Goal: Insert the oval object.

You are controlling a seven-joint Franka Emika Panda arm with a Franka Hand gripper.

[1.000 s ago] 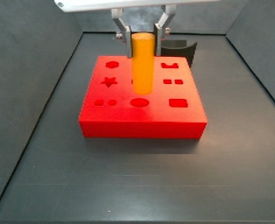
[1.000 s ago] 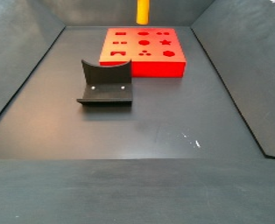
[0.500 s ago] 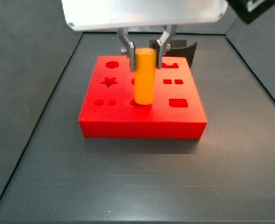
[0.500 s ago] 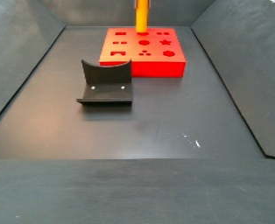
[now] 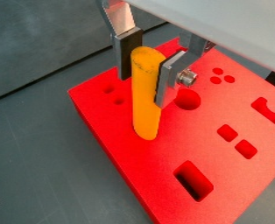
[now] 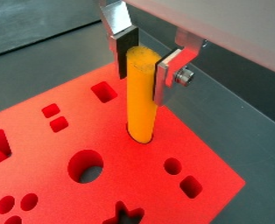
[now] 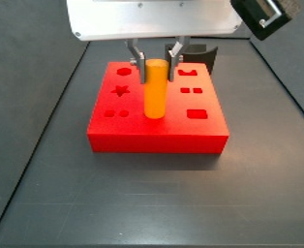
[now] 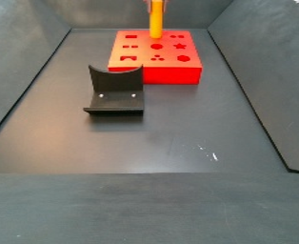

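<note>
The oval object, a smooth orange-yellow peg [image 7: 156,89], stands upright between the fingers of my gripper [image 7: 156,60], which is shut on its upper end. It also shows in both wrist views [image 5: 144,101] [image 6: 141,96]. Its lower end sits at a hole in the top of the red block [image 7: 181,136], near the block's middle front; in a wrist view the tip looks just inside the hole's rim [image 6: 139,136]. In a side view the peg [image 8: 155,15] rises at the block's [image 8: 165,72] far edge. The silver fingers [image 5: 172,74] [image 6: 171,73] clamp the peg from both sides.
The red block has several other shaped holes: a star [image 7: 120,92], rectangles [image 7: 198,113] and small rounds [image 7: 110,113]. The dark fixture [image 8: 114,91] stands on the dark floor beside the block; it also shows behind the block [image 7: 201,50]. Sloped tray walls [image 8: 19,95] ring the floor.
The gripper has come down with the peg over the last second. The peg's lower end has dropped from above the block's top to the hole.
</note>
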